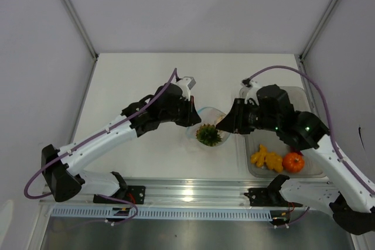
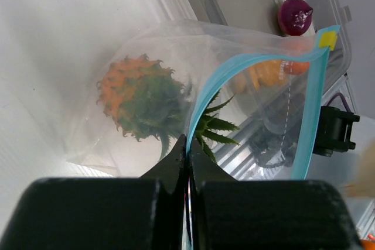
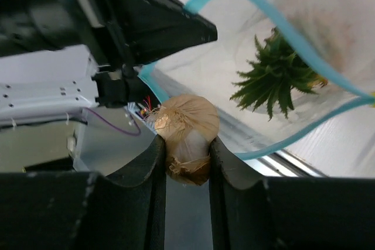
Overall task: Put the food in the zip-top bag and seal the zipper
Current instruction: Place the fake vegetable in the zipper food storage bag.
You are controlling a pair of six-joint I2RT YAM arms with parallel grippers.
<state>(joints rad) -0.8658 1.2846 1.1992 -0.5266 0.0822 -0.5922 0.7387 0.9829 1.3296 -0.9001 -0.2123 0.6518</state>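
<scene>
The white desk carried everything, with the grey bin parked at its right side as the supply point for the food. In the middle, between the two arms, stood the zip-top bag, clear and crinkled, its mouth lifted off the desk and turned towards the right arm.

That lift was the left tool at work: clamped fully shut on the teal zipper, pinching one lip so the strip bowed into an open loop. That looked like the whole point of the hold, a gap to drop things through.

The pineapple was already inside, lying on the bag's lower wall, green crown pointing at the mouth.

And the right tool had come in narrow, its fingers gripping a toy garlic bulb right at the zipper loop, near but not inside it.

Back in the bin waited the lumpy orange pieces, the red-orange one and the magenta-purple round one. By my reckoning, loading was underway and sealing not yet begun.
</scene>
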